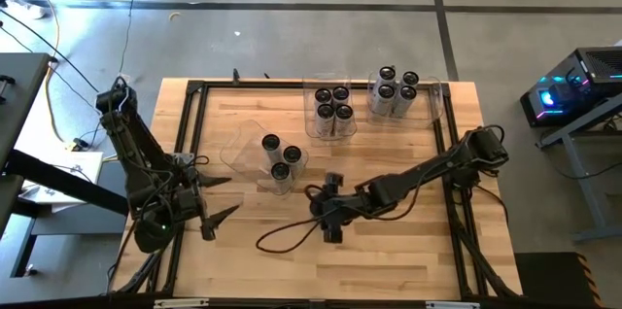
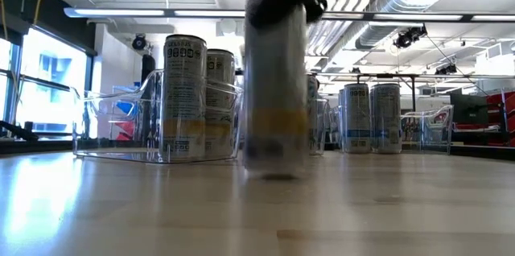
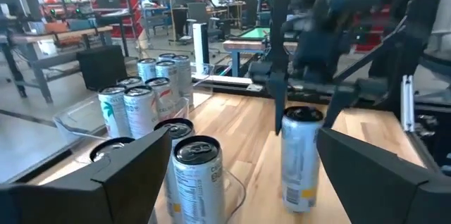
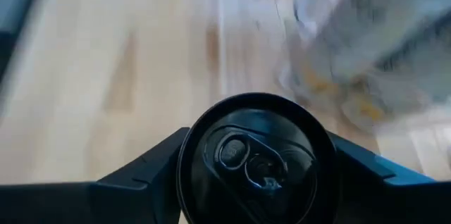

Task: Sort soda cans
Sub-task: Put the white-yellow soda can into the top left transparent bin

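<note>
Both wrist views show right pincer [image 4: 257, 164] fingers flanking a soda can [image 4: 257, 157], dark top; grasped. Low view: can [image 2: 276, 87] upright, held just above wooden desk [image 2: 257, 208], workshop behind. High view: left pincer [image 1: 219, 197] spread, idle; other cans [image 1: 280, 158] in clear bins [image 1: 238, 149] nearby.

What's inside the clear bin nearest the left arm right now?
The clear bin holds three upright soda cans at its right end; the rest looks bare. In the low view they overlap, so only two show clearly.
</note>
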Tool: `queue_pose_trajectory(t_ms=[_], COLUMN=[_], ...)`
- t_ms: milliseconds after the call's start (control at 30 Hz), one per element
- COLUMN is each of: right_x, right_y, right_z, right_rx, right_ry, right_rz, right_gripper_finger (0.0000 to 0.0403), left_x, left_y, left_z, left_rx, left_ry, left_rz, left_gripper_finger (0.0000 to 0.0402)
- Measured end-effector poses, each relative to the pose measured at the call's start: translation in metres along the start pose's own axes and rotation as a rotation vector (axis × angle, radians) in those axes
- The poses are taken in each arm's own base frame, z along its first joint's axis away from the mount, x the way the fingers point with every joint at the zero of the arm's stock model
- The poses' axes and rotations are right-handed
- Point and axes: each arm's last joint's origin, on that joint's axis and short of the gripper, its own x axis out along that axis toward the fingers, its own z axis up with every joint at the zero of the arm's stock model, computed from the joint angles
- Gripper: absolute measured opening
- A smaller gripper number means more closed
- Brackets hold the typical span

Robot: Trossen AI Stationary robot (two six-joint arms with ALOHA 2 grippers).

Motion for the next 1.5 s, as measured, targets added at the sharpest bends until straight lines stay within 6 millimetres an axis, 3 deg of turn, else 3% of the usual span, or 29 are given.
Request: queue_pose_trajectory(t_ms=[200,267,400,633,833,967,1200,1500], right_x=[-0.034,-0.037,-0.021,0.007,0.038,0.048,0.057,0.088], right_y=[0.015,0.015,0.002,-0.052,-0.096,-0.111,-0.111,-0.112], right_z=[0.062,0.082,0.119,0.165,0.157,0.15,0.143,0.127], right_rx=[-0.005,-0.039,-0.109,-0.077,0.003,0.027,0.02,-0.004], right_ry=[-0.274,-0.326,-0.324,-0.286,-0.22,-0.192,-0.148,-0.061], right_rz=[0.067,0.065,-0.003,-0.14,-0.111,-0.138,-0.132,-0.141], right_gripper_finger=[0.0241,0.0241,0.0241,0.0241,0.0241,0.0241,0.0241,0.0241], left_x=[-0.005,-0.006,-0.01,-0.024,-0.029,-0.023,0.001,0.041], left_y=[-0.001,-0.001,-0.004,-0.006,-0.006,-0.002,0.011,0.023], left_z=[0.001,0.002,0.005,0.013,0.012,0.005,-0.015,-0.034], left_rx=[-0.03,-0.042,-0.056,-0.07,-0.108,-0.131,-0.184,-0.125], left_ry=[-0.001,-0.001,-0.009,-0.034,-0.037,-0.035,0.066,0.251], left_rz=[-0.025,-0.034,-0.048,-0.073,-0.084,-0.064,-0.019,0.127], left_gripper_finger=[0.0347,0.0346,0.0346,0.0346,0.0346,0.0346,0.0338,0.0272])
